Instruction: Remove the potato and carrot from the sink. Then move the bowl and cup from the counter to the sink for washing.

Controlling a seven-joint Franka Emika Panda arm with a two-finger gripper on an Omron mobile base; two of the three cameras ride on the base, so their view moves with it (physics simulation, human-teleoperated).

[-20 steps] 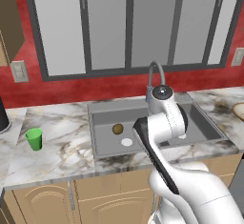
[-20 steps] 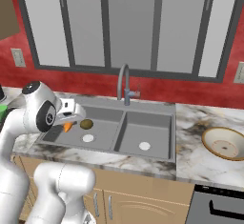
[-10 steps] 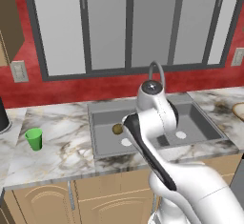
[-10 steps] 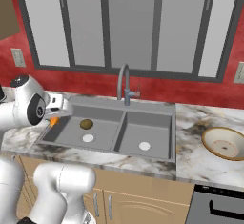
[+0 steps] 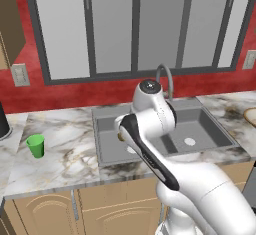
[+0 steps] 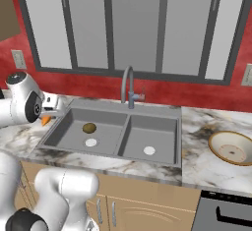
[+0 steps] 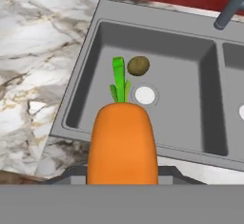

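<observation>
- The cup [image 5: 35, 145], bright green, stands upright on the worktop [image 5: 65, 154] well to the left of the sink [image 5: 107, 149], alone on the marble.
- In the right base view the claw [image 6: 50, 115] hangs over the worktop's left part, just beside the sink's left rim, with the orange tip of the carrot [image 6: 46, 120] poking out below it.
- In the hand view the carrot fills the lower middle of the picture, its green top pointing away from the camera; the claw is clamped on the carrot, its fingertips showing on either side of the orange body.
- The carrot is lifted clear, above the near left edge of the sink, with the left basin beyond it.
- The potato [image 6: 89, 128] lies on the floor of the left basin, just behind the white drain disc [image 6: 91, 142] and apart from it.
- The faucet [image 6: 129, 87] rises from the back rim, between the two basins.
- The right basin holds a second drain disc [image 6: 149, 151].
- The bowl [image 6: 233, 148] sits upright on the worktop to the right of the sink, near it but not touching the rim, its paler inside facing up.
</observation>
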